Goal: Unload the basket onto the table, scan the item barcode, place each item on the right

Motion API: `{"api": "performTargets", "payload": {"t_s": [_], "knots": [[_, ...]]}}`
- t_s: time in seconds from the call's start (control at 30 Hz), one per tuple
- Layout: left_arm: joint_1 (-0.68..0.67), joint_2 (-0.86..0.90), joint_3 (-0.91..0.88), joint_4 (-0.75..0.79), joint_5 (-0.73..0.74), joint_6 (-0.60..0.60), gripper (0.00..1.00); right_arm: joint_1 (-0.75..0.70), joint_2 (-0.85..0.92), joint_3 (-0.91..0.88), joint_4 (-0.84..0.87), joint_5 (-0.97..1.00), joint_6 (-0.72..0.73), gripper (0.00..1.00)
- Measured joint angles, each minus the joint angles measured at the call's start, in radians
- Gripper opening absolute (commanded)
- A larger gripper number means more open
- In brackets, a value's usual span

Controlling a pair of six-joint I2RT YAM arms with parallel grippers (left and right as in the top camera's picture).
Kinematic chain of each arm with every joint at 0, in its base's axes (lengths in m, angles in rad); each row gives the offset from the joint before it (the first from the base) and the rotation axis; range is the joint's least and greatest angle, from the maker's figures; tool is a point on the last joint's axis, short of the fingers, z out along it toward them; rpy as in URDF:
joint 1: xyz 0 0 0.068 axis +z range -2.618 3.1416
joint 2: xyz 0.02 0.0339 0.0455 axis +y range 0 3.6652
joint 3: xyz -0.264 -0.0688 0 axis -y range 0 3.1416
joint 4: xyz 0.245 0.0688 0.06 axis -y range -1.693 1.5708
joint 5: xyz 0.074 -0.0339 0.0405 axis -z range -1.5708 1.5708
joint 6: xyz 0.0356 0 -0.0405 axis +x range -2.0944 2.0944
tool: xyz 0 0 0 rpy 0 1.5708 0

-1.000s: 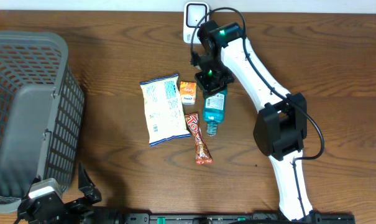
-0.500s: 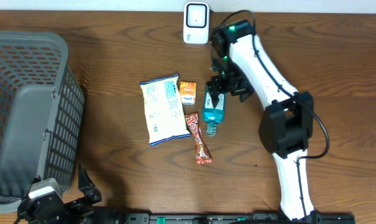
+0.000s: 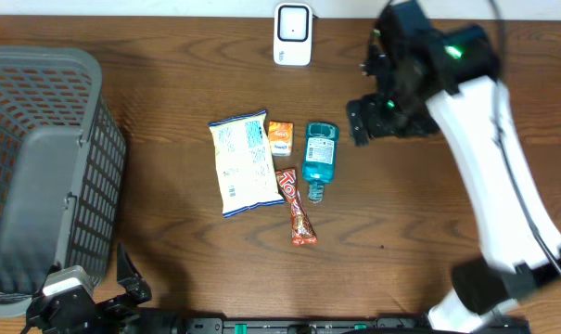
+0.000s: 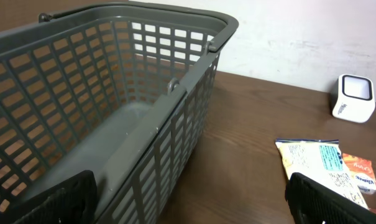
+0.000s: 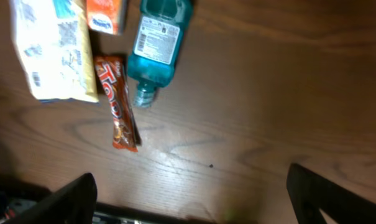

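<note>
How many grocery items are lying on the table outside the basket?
4: white snack bag at left, small orange carton beside its top, blue bottle right of the carton, red candy bar below them. Part of the basket floor is hidden.

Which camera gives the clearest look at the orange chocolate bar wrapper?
Right wrist: the chocolate bar lies whole and largest there, with its lettering showing. The overhead view also shows it whole, only smaller, beside the blue bottle. The left wrist view shows only its tip.

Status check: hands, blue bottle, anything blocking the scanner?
Left hand open, empty, by basket. Right hand open, empty, clear of blue bottle. Bottle flat on table. Nothing blocking scanner.
</note>
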Motion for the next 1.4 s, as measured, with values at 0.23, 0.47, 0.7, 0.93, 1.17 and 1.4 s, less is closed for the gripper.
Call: {"api": "performTargets", "payload": {"t_s": [0.23, 0.47, 0.7, 0.93, 1.17, 1.4], "knots": [[0.000, 0.000, 0.000, 0.000, 0.000, 0.000, 0.98, 0.000, -0.250, -0.385, 0.344, 0.005, 0.034, 0.99], [0.000, 0.000, 0.000, -0.001, 0.000, 0.000, 0.98, 0.000, -0.223, -0.779, 0.826, -0.183, 0.064, 0.99], [0.000, 0.000, 0.001, -0.002, -0.001, 0.000, 0.98, 0.000, -0.144, -0.955, 1.103, -0.273, 0.119, 0.99], [0.000, 0.000, 0.001, -0.002, -0.001, 0.000, 0.98, 0.000, -0.006, -0.975, 1.133, -0.294, 0.208, 0.99], [0.000, 0.000, 0.001, -0.002, -0.001, 0.000, 0.98, 0.000, 0.071, -0.980, 1.136, -0.299, 0.255, 0.99], [0.000, 0.000, 0.001, -0.002, -0.001, 0.000, 0.98, 0.000, 0.101, -0.967, 1.147, -0.341, 0.281, 0.95]]}}
